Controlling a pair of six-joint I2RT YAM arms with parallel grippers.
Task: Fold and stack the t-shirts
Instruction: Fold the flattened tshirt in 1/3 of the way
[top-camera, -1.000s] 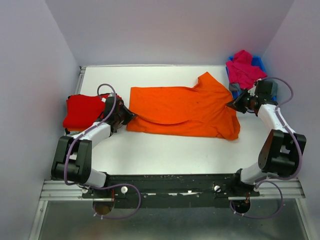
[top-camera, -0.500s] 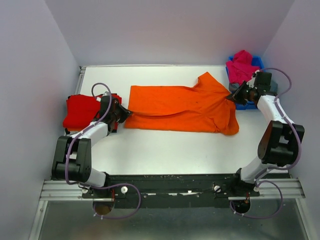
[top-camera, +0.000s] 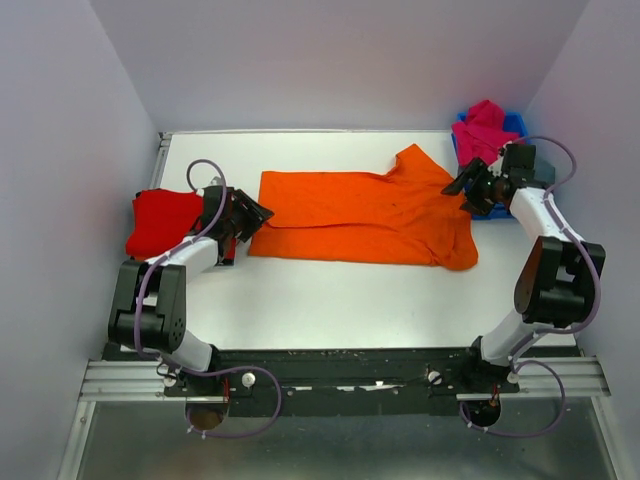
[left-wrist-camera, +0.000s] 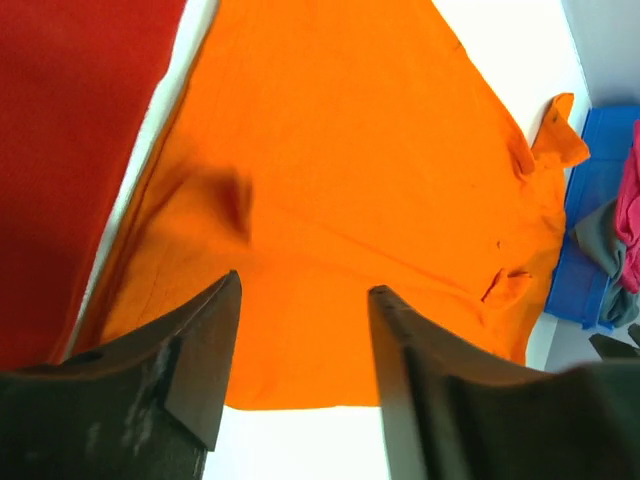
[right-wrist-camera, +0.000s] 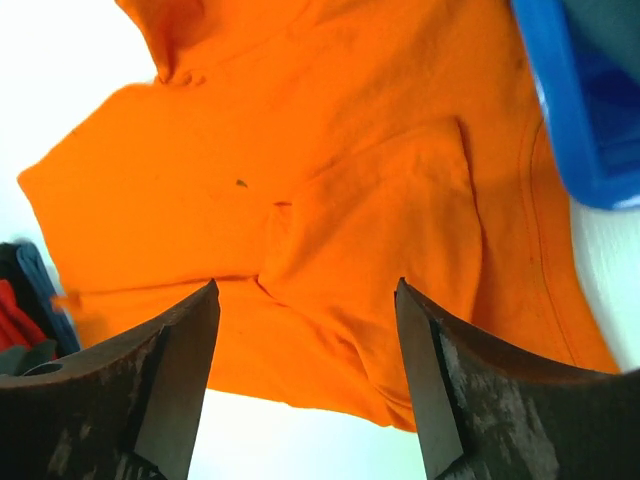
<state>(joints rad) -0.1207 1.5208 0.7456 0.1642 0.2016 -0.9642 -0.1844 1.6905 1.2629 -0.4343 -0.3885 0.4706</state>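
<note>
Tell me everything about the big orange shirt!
The orange t-shirt is soft, plain, bright cloth, a little wrinkled. It lies flat across the middle of the white table, seemingly folded over along its length, one sleeve poking toward the far edge. Its right end reaches near the blue bin. The left gripper and right gripper hang at its two ends, fingers open, holding none of it.

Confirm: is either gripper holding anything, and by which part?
Nothing held: left gripper and right gripper jaws stand open over the bright orange cloth t-shirt, no fabric between them.
</note>
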